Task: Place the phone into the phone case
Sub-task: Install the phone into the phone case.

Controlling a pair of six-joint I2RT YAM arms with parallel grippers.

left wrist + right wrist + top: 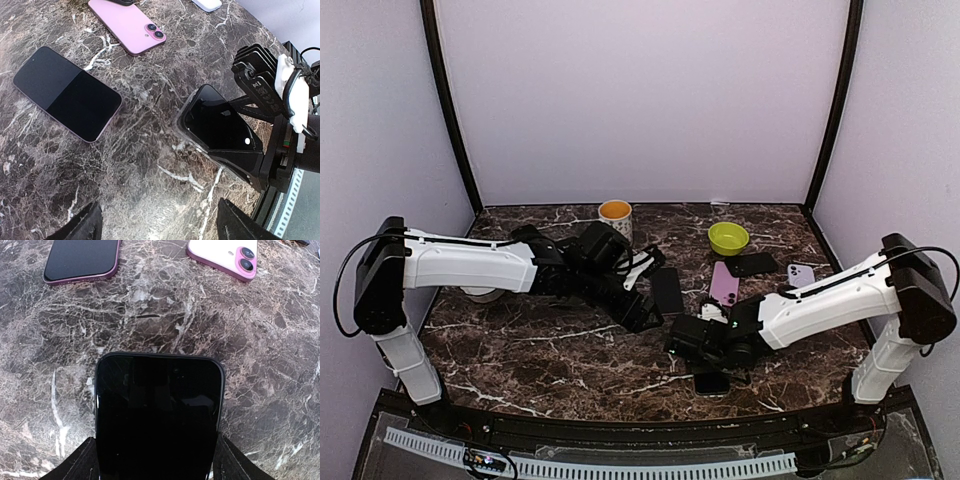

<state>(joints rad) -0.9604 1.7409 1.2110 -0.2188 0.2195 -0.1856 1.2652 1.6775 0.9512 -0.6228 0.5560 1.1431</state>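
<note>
1. Dark veined marble covered the table (520, 350), with pale walls closing it on three sides.
2. By the near edge, a little right of its middle, the right gripper (157, 462) was clamped on the black phone (157, 410), one finger (82, 460) on each long side.
3. The phone was held screen up and tilted. In the left wrist view its far end was raised off the marble and its near end was lower. I judged this slant was meant to steer one end down first, as for seating it in a shell.
4. A thin rim showed round the raised end, but whether it belonged to a case I could not tell.
5. A dark flat piece (752, 264), likely the case, lay well apart toward the far right corner, beside a green bowl (728, 238).
6. The left gripper (160, 225) hung spread and empty just beside the black phone, on the side toward the left edge. It looked placed to steady or press the phone.
7. Beyond the held phone, toward the table's middle, lay a purple-edged phone (67, 92) screen up and a pink phone (127, 25) back up. Both were apart from either tool.
</note>
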